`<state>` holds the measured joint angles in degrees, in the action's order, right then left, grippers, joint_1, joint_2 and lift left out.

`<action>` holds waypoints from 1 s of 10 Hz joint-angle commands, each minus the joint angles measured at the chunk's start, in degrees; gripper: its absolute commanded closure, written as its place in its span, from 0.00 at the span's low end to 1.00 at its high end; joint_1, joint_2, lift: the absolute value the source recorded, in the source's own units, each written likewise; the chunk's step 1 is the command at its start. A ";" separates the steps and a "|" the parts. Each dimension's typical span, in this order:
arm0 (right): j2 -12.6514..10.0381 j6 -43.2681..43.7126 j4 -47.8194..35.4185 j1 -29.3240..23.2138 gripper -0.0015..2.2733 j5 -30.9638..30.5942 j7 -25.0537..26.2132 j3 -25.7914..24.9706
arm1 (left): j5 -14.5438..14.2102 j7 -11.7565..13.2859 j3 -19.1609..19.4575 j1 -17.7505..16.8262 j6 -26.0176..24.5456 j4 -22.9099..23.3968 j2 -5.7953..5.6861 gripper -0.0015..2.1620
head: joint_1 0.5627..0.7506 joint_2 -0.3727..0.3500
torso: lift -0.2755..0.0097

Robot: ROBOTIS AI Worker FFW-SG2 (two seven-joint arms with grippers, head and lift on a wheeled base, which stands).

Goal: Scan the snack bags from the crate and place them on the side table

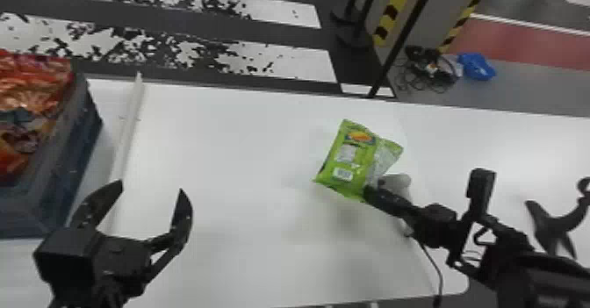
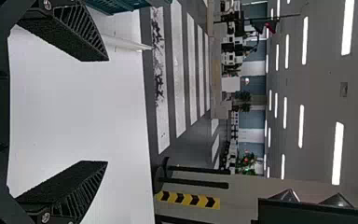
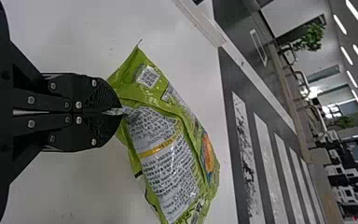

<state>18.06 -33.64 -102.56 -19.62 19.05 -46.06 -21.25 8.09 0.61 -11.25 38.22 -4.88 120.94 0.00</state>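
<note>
Green bag (image 1: 347,162) off the surface, held over the table (image 1: 228,153), nearer the far edge than the near one. Right gripper (image 1: 369,193) has it: fingers (image 3: 105,128) together, clamped on a gathered bit of film at one edge of the bag. Bag hangs slanted out past the fingertips; white barcode patch and an orange-and-blue badge turned up in the head view, silvery text panel showing in the right wrist view. Left gripper (image 1: 151,186) empty, fingers well apart, above the table's left part near its near edge. Crate (image 1: 55,197), blue-grey, at the left; red and orange bags (image 1: 30,87) fill it up to the rim. Raised white strip (image 1: 127,131) between crate and the open tabletop, running from the far edge toward the near one. Pale rounded thing (image 1: 397,183) just beside the right gripper, partly hidden; cannot tell what. Black hooked stand (image 1: 553,228) to the right of it. Beyond the far edge, on the floor: tangled cables (image 1: 428,68), a crumpled blue thing (image 1: 477,67) next to them.
</note>
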 commanded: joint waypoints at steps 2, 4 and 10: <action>-1.27 2.22 0.69 0.46 0.98 9.34 0.71 -11.45 | 0.00 0.00 0.00 0.01 0.00 -0.17 0.15 0.04 | 0.70 0.07 | 0.64; -1.63 3.80 5.26 2.83 0.98 12.06 5.10 -17.34 | 0.00 0.00 0.00 0.01 0.18 -0.26 0.15 0.04 | 0.70 0.03 | 0.64; 0.66 11.36 22.84 6.97 0.90 10.30 18.72 -19.01 | 0.00 0.00 0.00 0.10 0.00 -0.17 0.15 0.04 | 0.70 0.03 | 0.64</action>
<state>18.39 -23.11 -81.57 -13.06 29.85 -27.63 -41.03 8.09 0.61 -11.25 38.25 -4.78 120.75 0.00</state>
